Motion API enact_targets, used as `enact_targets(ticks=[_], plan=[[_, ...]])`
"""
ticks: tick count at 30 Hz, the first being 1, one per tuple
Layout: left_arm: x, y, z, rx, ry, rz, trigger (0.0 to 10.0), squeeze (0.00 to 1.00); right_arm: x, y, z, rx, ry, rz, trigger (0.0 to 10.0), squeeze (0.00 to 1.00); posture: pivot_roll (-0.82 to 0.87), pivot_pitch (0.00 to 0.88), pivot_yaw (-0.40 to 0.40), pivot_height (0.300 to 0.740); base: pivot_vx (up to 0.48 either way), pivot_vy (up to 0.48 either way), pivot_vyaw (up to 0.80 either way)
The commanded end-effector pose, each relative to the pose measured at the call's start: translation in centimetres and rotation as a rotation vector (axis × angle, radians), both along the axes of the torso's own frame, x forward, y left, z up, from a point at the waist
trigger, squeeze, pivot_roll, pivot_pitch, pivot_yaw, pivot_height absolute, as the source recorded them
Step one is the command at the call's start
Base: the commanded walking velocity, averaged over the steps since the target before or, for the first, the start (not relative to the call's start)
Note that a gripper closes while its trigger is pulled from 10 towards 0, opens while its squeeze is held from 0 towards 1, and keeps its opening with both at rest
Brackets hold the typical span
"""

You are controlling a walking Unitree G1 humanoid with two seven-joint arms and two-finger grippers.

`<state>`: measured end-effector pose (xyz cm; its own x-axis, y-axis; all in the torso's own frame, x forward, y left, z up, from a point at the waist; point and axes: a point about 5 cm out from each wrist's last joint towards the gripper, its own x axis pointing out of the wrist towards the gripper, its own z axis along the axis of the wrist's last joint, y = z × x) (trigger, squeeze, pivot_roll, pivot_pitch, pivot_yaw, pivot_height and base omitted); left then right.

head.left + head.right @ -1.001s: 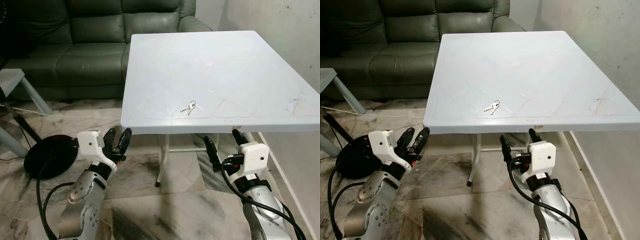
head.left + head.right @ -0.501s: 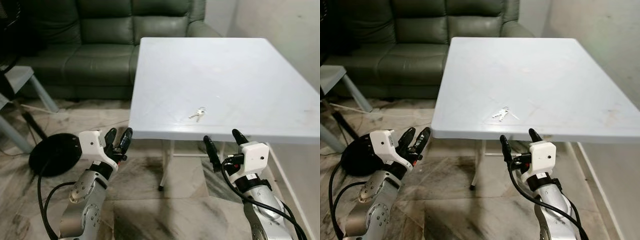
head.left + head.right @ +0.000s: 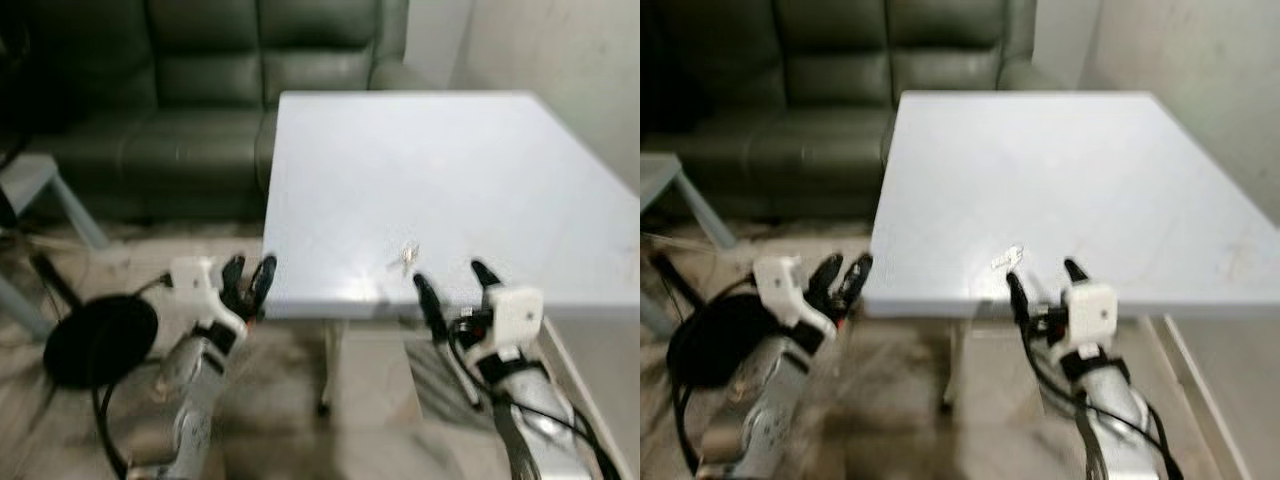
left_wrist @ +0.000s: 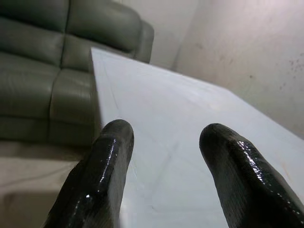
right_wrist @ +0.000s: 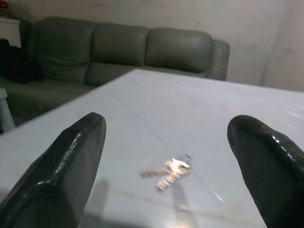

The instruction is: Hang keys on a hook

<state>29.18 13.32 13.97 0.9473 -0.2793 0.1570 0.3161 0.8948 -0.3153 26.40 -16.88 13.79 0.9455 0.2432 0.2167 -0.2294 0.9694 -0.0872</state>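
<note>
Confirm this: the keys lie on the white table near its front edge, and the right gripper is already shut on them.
Not shut. The right wrist view shows the right gripper open, its fingers wide apart, with the keys lying untouched on the white table near its front edge.

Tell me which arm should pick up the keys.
Right, probably. The right gripper is open and faces the keys near the table edge, framed between its fingers. The left gripper sits off by the table's left corner.
</note>
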Motion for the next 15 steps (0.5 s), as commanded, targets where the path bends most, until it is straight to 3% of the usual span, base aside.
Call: enact_targets(ticks=[1,15], plan=[[-0.13,0.86,-0.2,0.014,0.01,0.032,10.0,0.0,0.0,0.62,0.41,0.008,-0.014,0.03,10.0,0.0,0.03,0.099,-0.009,0.74,0.319,0.289,0.0],[-0.15,0.61,-0.36,0.02,0.021,0.031,10.0,0.0,0.11,0.61,0.63,0.006,-0.017,0.039,10.0,0.0,0.04,0.1,-0.019,0.74,0.321,0.267,0.0]])
